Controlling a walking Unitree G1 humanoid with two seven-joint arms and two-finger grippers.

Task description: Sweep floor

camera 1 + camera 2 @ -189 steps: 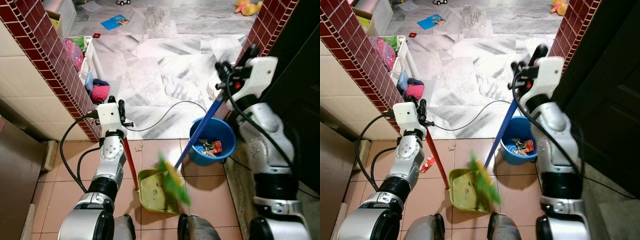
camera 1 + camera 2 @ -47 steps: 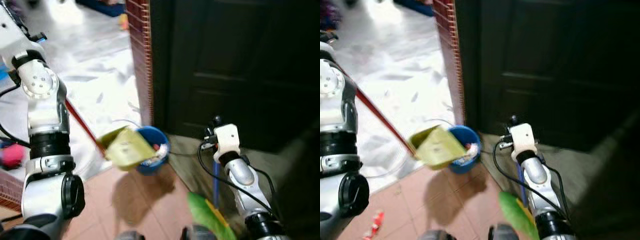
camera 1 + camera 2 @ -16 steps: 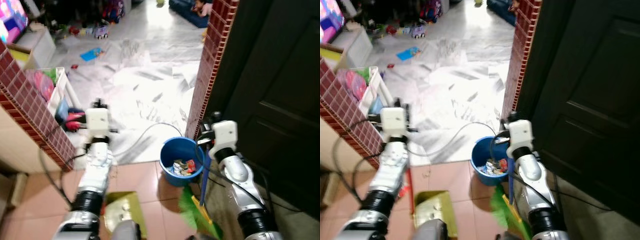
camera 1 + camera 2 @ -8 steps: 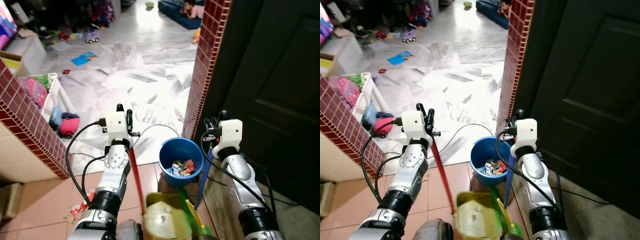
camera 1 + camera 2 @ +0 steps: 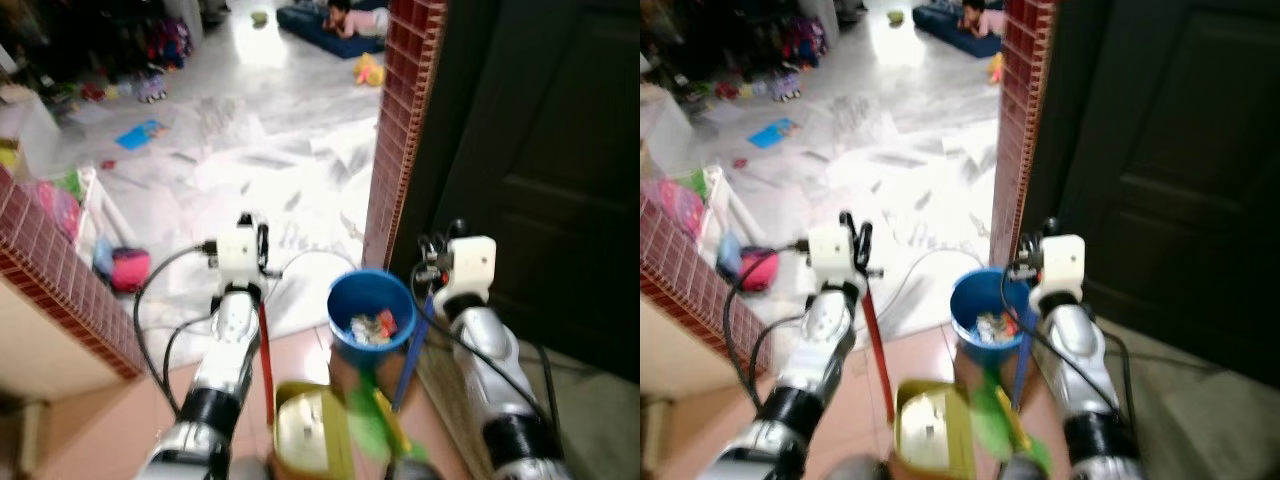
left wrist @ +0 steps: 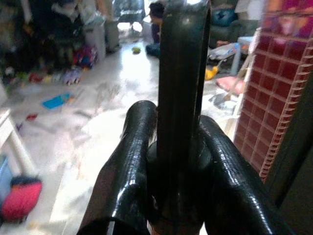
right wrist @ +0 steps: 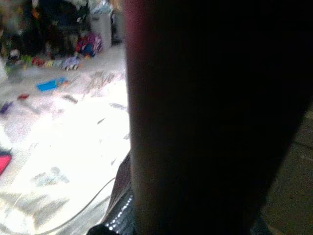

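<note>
My left gripper (image 5: 251,226) is shut on the red handle (image 5: 266,355) of a yellow-green dustpan (image 5: 308,442), which rests low on the terracotta tiles. In the left wrist view both fingers (image 6: 132,161) wrap the dark handle (image 6: 180,98). On the other side, my right gripper (image 5: 441,250) is shut on the blue broom handle (image 5: 408,352). The green bristles (image 5: 366,426) hang blurred at the dustpan's right edge. A blue bucket (image 5: 369,309) with litter inside stands just behind pan and broom.
A red brick pillar (image 5: 404,130) and a dark door (image 5: 545,170) rise to the right. At the left are a brick wall (image 5: 48,282) and a white shelf with a pink thing (image 5: 126,270). Toys litter the marble floor (image 5: 250,150); a person (image 5: 345,14) lies far back.
The picture has shifted slightly and blurred. Over the last second the dustpan moved left, away from the bucket and the broom head. Both grippers keep their hold.
</note>
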